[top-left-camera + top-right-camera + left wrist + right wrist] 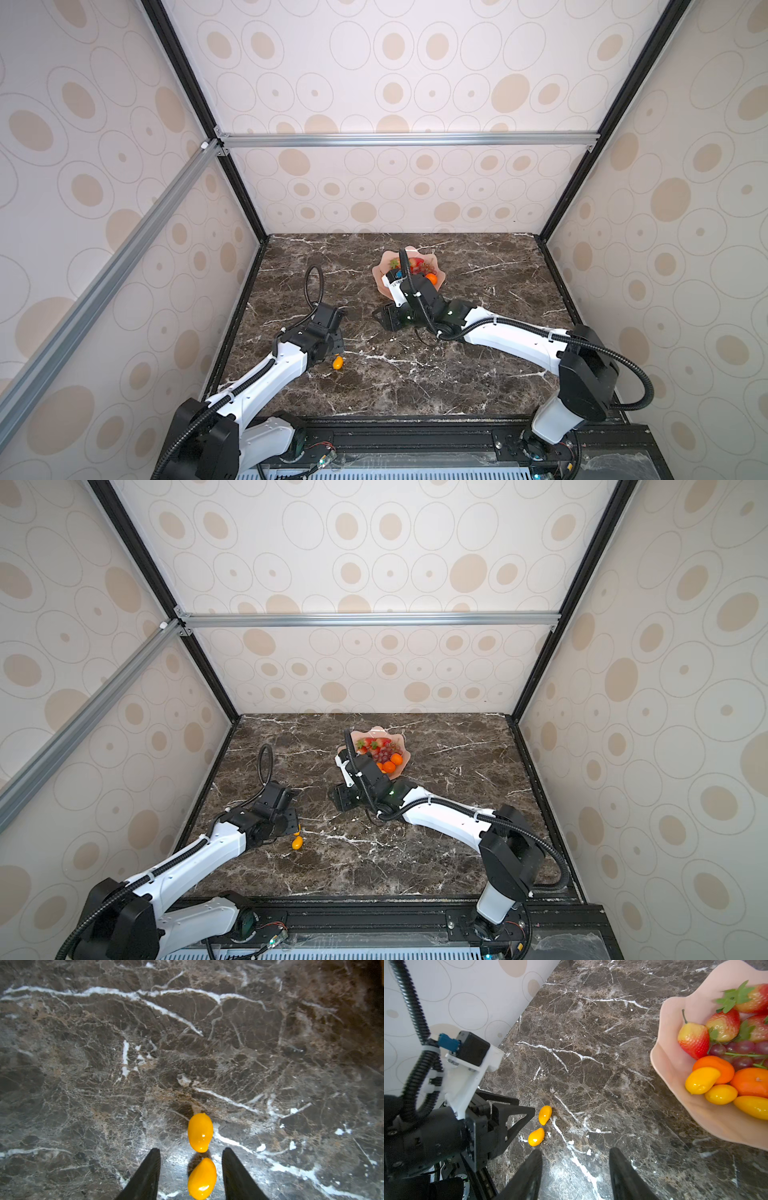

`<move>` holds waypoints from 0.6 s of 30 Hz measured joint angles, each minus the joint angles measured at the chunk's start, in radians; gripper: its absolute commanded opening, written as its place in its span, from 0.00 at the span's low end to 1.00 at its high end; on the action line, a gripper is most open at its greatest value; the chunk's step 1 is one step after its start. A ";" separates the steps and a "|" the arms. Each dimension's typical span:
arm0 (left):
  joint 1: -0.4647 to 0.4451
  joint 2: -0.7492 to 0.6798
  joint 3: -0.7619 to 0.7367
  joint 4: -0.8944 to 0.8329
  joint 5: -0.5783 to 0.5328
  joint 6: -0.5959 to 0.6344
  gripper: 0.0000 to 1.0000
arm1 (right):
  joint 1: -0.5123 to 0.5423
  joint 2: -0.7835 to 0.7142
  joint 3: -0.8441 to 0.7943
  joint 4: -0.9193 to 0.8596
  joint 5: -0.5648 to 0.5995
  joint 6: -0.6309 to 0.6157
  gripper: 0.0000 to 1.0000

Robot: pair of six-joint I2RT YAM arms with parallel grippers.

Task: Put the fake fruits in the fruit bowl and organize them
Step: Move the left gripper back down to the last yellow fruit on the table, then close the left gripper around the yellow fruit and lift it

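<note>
My left hand is half open and holding nothing, above the near oval fruit on the bench. The second oval fruit sits just ahead, long axes along my fingers. Left is nearer. My right hand is open and empty, beside the fruit bowl. No legible writing.

Left claw and right claw gape (only the left low).

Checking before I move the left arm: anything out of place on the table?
Yes. One yellow fruit lies below the open left gripper, another yellow fruit just beyond, both on the table, outside the fruit bowl. Nothing looks damaged.
</note>
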 measured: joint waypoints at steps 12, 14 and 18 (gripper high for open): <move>0.025 0.116 -0.001 0.080 0.069 0.029 0.46 | 0.000 -0.082 -0.103 0.084 0.040 -0.013 0.79; 0.025 0.129 -0.001 0.084 0.072 0.032 0.45 | 0.000 -0.095 -0.120 0.088 0.055 -0.010 0.83; 0.025 0.148 -0.001 0.089 0.072 0.035 0.45 | 0.000 -0.113 -0.139 0.094 0.078 -0.003 0.90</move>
